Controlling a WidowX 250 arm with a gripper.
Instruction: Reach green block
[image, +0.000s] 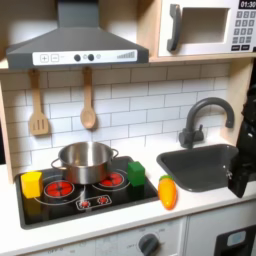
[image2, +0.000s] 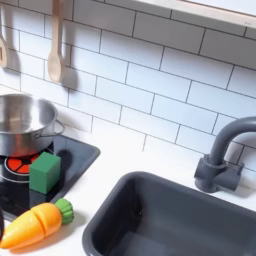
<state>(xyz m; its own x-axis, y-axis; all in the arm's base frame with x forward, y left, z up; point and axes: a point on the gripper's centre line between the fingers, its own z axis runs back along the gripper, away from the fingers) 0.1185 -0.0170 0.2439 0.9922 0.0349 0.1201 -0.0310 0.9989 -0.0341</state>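
Block stands upright at the hob's corner, beside the pot (carrot close by); I judge it light, stiff, slick plastic, best pinched across its flat sides; tool over the sink, opening I cannot tell.

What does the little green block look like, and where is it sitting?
The green block is a small, bright green toy block that looks like plastic, roughly box-shaped with flat sides. It stands upright on the black toy stove, at a red burner ring's edge. The steel pot beside it is much taller and wider. The orange carrot toy lies nearby on the white counter. Nothing is holding the block; in the second exterior view its top looks bare.
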